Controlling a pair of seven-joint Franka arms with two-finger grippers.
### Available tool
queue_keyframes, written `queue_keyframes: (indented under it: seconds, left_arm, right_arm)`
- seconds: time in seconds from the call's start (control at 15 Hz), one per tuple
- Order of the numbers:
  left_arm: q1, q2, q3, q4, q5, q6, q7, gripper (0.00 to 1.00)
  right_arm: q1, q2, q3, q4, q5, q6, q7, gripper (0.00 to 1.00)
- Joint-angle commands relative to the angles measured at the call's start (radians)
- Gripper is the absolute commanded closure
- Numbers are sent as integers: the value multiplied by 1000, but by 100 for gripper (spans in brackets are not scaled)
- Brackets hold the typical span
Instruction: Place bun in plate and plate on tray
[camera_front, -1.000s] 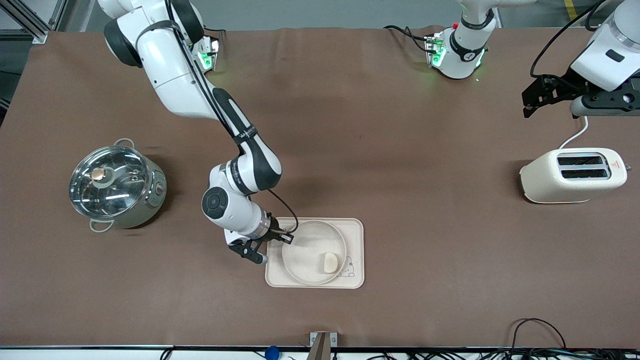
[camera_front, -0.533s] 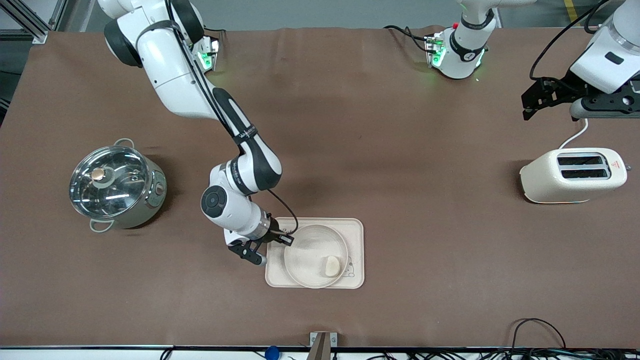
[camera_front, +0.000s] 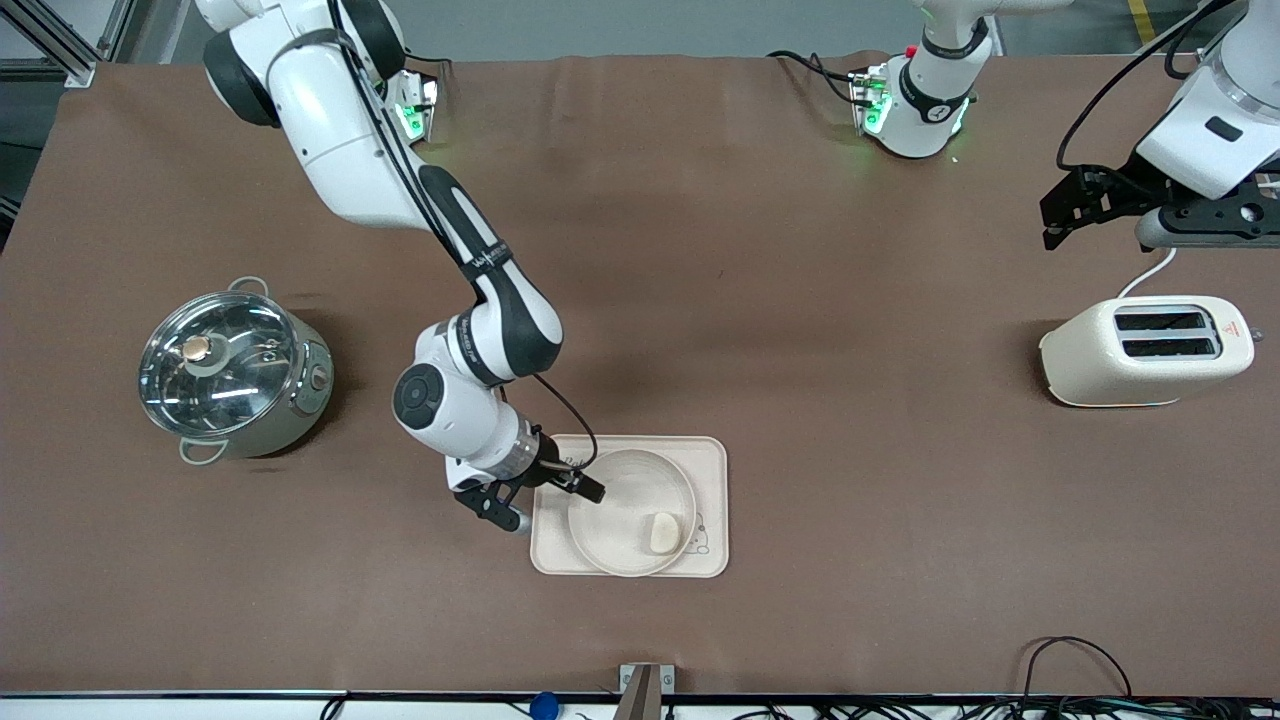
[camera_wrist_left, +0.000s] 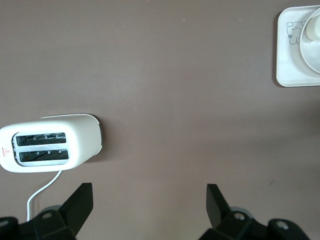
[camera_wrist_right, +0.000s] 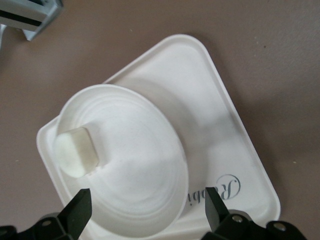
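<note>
The plate (camera_front: 618, 508) lies flat on the tray (camera_front: 711, 462), and the bun (camera_front: 662, 532) sits in the plate on its side nearer the front camera. My right gripper (camera_front: 547, 503) is open at the tray's edge toward the right arm's end, its fingers clear above the plate's rim without gripping it. The right wrist view shows the bun (camera_wrist_right: 75, 150), the plate (camera_wrist_right: 140, 175), the tray (camera_wrist_right: 220, 125) with its "Rabbit" lettering, and the right gripper (camera_wrist_right: 147, 200). My left gripper (camera_front: 1052, 222) is open and empty, up in the air above the table near the toaster; it also shows in the left wrist view (camera_wrist_left: 149, 192).
A cream two-slot toaster (camera_front: 1145, 350) with a white cord stands at the left arm's end, also in the left wrist view (camera_wrist_left: 50, 142). A steel pot with a glass lid (camera_front: 232, 372) stands at the right arm's end. Cables lie along the front edge.
The plate has settled flat on the tray and shifted slightly. My right gripper has let go and risen a little. The left arm hardly moved.
</note>
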Motion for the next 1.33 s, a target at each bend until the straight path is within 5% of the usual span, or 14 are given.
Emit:
queue_keyframes:
  seconds: [0.0,0.2,0.47,0.93,1.27]
  left_arm:
    - [-2,-5,3,-7,-19,11,0,0]
    - [-3,-5,2,-7,-19,11,0,0]
    - [-9,-14,0,-7,-20,8,-1,0]
    - [-8,-22,0,-5,-23,5,-1,0]
    - [-9,-20,0,-1,-23,5,-1,0]
  right_arm:
    - [-48,-158,-9,-117,19,-90,-12,0]
    - [-125,-267,-15,-115,-6,-256,-18,0]
    - [-157,-374,-47,-114,-257,-418,-47,0]
    - [-338,-632,-51,-144,-423,-820,-401,0]
    - [-678,-770,161,-152,-521,-917,-635,0]
